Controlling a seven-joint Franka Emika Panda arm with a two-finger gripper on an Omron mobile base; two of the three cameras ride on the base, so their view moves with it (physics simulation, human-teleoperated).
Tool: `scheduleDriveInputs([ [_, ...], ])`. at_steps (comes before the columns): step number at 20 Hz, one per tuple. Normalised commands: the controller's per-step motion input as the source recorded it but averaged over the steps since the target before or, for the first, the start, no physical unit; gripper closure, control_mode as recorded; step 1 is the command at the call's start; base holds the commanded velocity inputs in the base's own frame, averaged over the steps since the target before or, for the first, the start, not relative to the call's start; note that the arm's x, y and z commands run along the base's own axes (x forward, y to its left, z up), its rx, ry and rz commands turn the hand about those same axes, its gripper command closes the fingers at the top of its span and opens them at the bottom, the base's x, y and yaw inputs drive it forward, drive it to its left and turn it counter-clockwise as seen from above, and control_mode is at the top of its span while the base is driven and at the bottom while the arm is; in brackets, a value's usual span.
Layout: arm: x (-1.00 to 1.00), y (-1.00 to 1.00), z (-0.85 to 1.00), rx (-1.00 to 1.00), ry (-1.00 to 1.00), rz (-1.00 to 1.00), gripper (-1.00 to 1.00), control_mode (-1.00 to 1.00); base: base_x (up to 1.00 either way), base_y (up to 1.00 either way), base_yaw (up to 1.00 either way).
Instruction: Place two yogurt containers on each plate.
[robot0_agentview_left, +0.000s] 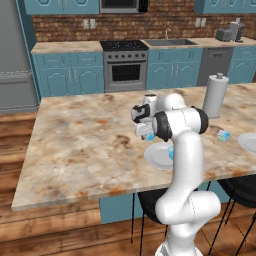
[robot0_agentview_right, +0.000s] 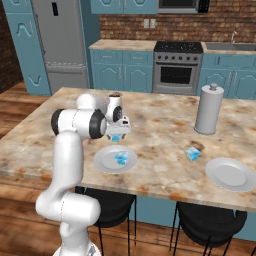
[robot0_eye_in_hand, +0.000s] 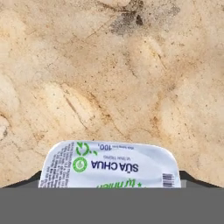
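Observation:
My gripper (robot0_agentview_left: 148, 134) (robot0_agentview_right: 116, 133) is shut on a yogurt container (robot0_agentview_left: 149, 136) (robot0_agentview_right: 116, 137), held just above the counter behind the near plate (robot0_agentview_left: 154, 159) (robot0_agentview_right: 104, 161). In the hand view its white printed lid (robot0_eye_in_hand: 109, 165) lies between my fingertips, above bare marble. A second blue container (robot0_agentview_left: 171, 152) (robot0_agentview_right: 121, 158) rests on the near plate. More blue yogurt (robot0_agentview_left: 223, 135) (robot0_agentview_right: 193, 153) sits on the counter between the plates; whether that is one cup or two I cannot tell. The far plate (robot0_agentview_left: 250, 143) (robot0_agentview_right: 231, 174) at the right holds nothing.
A tall white paper-towel roll (robot0_agentview_left: 215, 96) (robot0_agentview_right: 207, 109) stands on the island behind the loose yogurt. Dark stools (robot0_agentview_right: 202, 220) sit under the counter's near edge. The left half of the marble island (robot0_agentview_left: 80, 145) is bare.

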Motion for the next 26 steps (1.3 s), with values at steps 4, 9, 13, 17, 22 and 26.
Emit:
scheduleDriveInputs([
  [4, -0.04, 0.0, 0.0, 0.0, 0.0, 0.0, 1.0, -1.0, 0.0, 0.0, 0.0],
  [9, -0.73, -0.22, 0.12, 0.06, -0.09, -0.01, 1.0, -1.0, 0.0, 0.0, 0.0],
  [13, -1.0, -0.41, 0.5, 0.12, -0.21, -0.07, 1.0, -1.0, 0.0, 0.0, 0.0],
  [17, -1.0, -0.09, 0.57, 0.08, -0.22, -0.03, 1.0, -1.0, 0.0, 0.0, 0.0],
  [22, -0.97, 0.01, 0.38, -0.02, -0.12, 0.0, 1.0, -1.0, 0.0, 0.0, 0.0],
  [26, -0.5, 0.14, 0.1, -0.04, -0.11, 0.0, 1.0, -1.0, 0.0, 0.0, 0.0],
])
